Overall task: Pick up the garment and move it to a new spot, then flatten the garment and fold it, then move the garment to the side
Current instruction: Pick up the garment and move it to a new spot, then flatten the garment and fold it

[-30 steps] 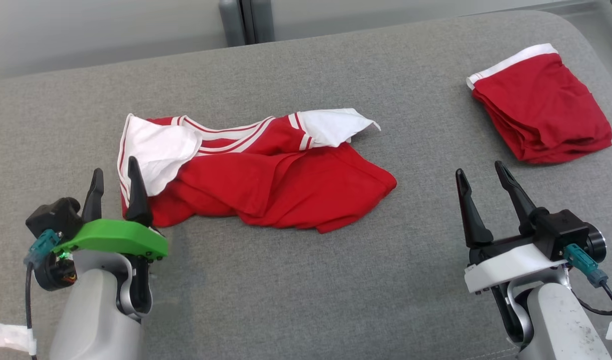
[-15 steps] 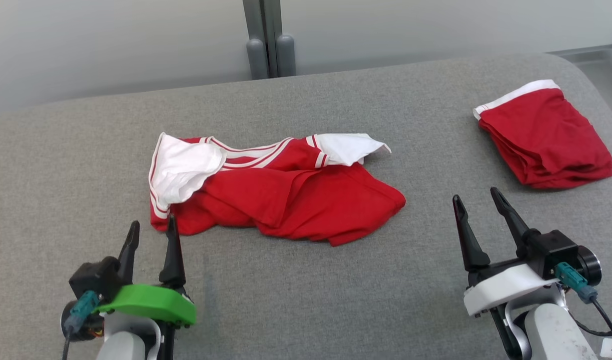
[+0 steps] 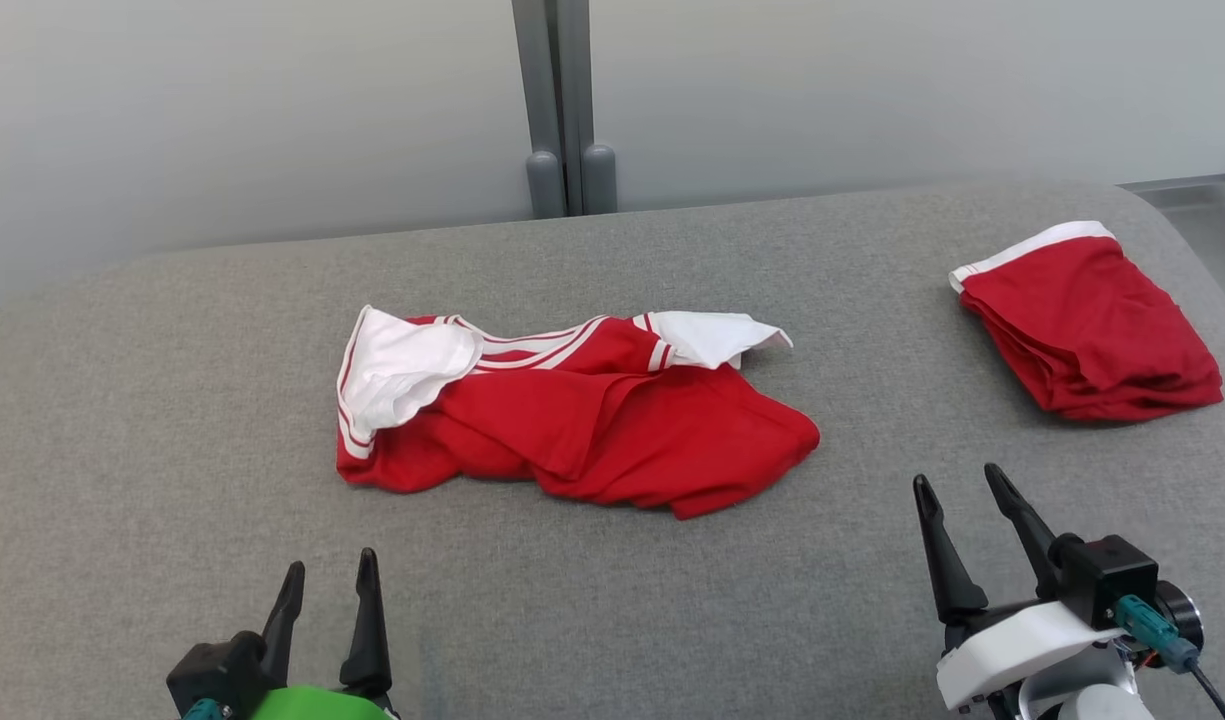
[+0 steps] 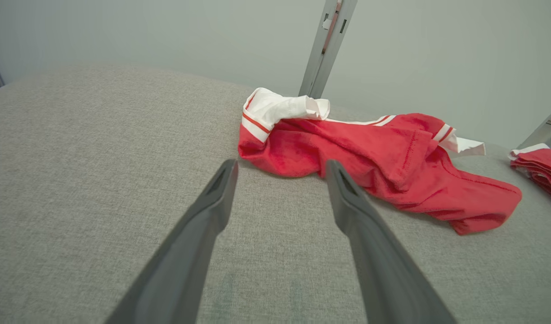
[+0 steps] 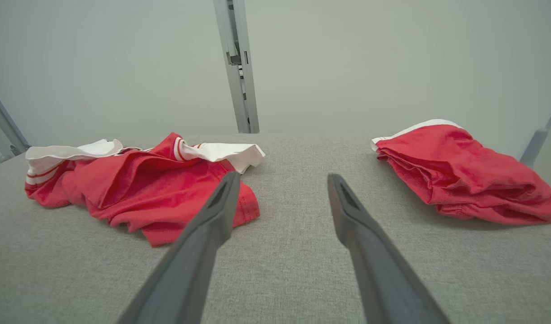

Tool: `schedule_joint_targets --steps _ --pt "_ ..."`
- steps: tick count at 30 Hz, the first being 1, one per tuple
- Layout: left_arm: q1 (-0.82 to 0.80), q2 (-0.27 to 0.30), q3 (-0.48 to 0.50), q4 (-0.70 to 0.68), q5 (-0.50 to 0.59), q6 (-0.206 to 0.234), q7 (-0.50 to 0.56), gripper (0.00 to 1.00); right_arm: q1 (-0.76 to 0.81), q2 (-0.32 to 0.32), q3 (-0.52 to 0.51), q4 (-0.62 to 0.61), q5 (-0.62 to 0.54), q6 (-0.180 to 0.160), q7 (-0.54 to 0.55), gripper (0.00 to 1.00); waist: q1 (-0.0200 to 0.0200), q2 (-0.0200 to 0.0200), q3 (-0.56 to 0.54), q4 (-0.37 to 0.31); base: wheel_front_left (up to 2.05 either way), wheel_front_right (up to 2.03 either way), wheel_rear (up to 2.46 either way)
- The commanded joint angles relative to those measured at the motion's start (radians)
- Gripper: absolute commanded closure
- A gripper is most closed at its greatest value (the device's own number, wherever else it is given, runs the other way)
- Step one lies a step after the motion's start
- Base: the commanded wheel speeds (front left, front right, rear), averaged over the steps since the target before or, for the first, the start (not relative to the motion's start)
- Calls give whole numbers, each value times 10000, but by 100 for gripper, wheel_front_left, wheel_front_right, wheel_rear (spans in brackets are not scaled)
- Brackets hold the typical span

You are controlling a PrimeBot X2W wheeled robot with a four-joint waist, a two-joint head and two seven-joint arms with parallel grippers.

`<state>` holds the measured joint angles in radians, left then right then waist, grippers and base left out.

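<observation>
Pickup not yet begun: the crumpled red-and-white garment (image 3: 572, 420) lies mid-table (image 3: 172, 400), well apart from a folded red pile (image 3: 1092, 330). Left gripper (image 3: 331, 560) and right gripper (image 3: 956, 475) hover nearby, spread wide and empty. Likely next: reach in and pinch its edge

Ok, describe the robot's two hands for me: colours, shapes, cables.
Both hands have two long, dark, tapering fingers. The left hand has a bright green plate at its base beside a black block. The right hand has a white plate, a black camera block, a teal plug and a thin black cable.
</observation>
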<state>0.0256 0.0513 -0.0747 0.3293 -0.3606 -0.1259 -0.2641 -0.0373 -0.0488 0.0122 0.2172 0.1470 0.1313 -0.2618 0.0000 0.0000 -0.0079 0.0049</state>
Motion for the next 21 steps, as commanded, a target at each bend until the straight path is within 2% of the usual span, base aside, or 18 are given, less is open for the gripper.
schedule_joint_targets --steps 1,21 --pt "166 -2 -70 -66 -67 55 -1 0 163 -33 15 68 63 -11 -46 0 0 0 -49 1 0 0 0" --pt "256 0 -434 -316 -105 264 -1 0 44 -33 146 280 94 -11 -47 0 0 0 -157 47 0 0 0"
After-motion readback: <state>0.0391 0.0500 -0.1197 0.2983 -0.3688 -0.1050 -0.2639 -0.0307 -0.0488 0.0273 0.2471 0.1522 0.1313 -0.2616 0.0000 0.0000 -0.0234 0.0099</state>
